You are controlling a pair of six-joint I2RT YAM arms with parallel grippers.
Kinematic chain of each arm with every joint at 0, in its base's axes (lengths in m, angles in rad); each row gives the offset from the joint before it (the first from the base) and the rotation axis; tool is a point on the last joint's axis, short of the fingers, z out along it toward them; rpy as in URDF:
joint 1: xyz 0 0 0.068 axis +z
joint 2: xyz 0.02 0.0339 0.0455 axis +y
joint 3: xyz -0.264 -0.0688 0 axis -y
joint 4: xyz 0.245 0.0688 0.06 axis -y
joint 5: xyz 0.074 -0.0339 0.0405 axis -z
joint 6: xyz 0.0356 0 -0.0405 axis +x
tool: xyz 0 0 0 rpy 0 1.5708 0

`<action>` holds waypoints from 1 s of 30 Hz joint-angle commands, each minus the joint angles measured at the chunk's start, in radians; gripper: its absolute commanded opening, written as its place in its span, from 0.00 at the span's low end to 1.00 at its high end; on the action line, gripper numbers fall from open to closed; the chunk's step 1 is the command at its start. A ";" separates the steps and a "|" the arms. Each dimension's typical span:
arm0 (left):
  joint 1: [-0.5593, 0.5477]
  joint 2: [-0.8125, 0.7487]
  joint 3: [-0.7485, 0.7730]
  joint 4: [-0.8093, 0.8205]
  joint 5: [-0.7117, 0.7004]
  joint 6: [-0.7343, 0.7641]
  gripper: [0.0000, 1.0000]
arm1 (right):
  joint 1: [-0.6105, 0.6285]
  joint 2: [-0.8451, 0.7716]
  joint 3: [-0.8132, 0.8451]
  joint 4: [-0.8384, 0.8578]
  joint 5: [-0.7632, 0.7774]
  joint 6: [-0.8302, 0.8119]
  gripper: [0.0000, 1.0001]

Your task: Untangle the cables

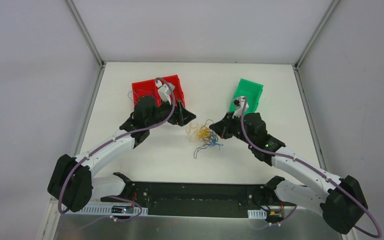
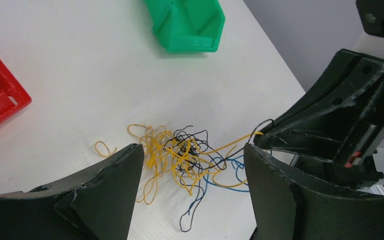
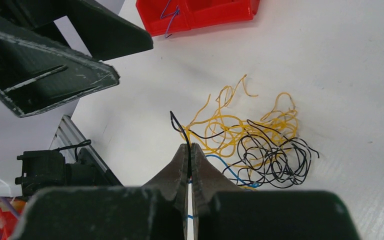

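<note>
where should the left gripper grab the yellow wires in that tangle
Pinch the small stray loop of thin yellow wire at the wire tangle edge toward the red plastic bin, left gripper coming in nearly level. It lies alone on bare table, clear of black and blue strands, opposite the right gripper shut on a thin black strand.

Two arms: left arm (image 1: pixel 105 150), right arm (image 1: pixel 300 167). Two hands: left hand (image 1: pixel 189 116), right hand (image 1: pixel 219 128). One worktop (image 1: pixel 160 155). One green bin (image 1: pixel 249 92). One red bin (image 1: pixel 142 91) counted, two compartments side by side; single body or a pair, not clear. One tangle of cables (image 1: pixel 203 135); three colours in it: yellow, black, blue. Strands too fine and knotted for a tally. One more thin blue strand (image 3: pixel 169 17), apart, in the red bin.
</note>
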 commanded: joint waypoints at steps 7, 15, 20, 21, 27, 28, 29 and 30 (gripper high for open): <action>-0.024 0.048 0.026 0.056 0.092 0.036 0.72 | 0.003 -0.064 -0.016 -0.014 0.240 0.018 0.01; -0.036 0.250 0.203 -0.200 0.096 0.034 0.67 | 0.001 -0.006 0.015 -0.065 0.319 0.048 0.00; -0.045 0.301 0.226 -0.213 0.108 0.043 0.68 | -0.003 0.007 0.017 -0.066 0.324 0.055 0.00; -0.049 0.311 0.229 -0.214 0.105 0.047 0.67 | -0.003 0.008 0.015 -0.066 0.325 0.055 0.00; -0.065 0.366 0.270 -0.260 0.114 0.066 0.62 | -0.006 0.016 0.015 -0.064 0.330 0.062 0.01; -0.070 0.364 0.271 -0.261 0.114 0.073 0.62 | -0.006 0.017 0.014 -0.065 0.332 0.064 0.01; -0.076 0.360 0.273 -0.264 0.115 0.081 0.62 | -0.007 0.019 0.016 -0.065 0.332 0.064 0.01; -0.082 0.356 0.276 -0.274 0.110 0.091 0.62 | -0.008 0.021 0.017 -0.065 0.330 0.064 0.01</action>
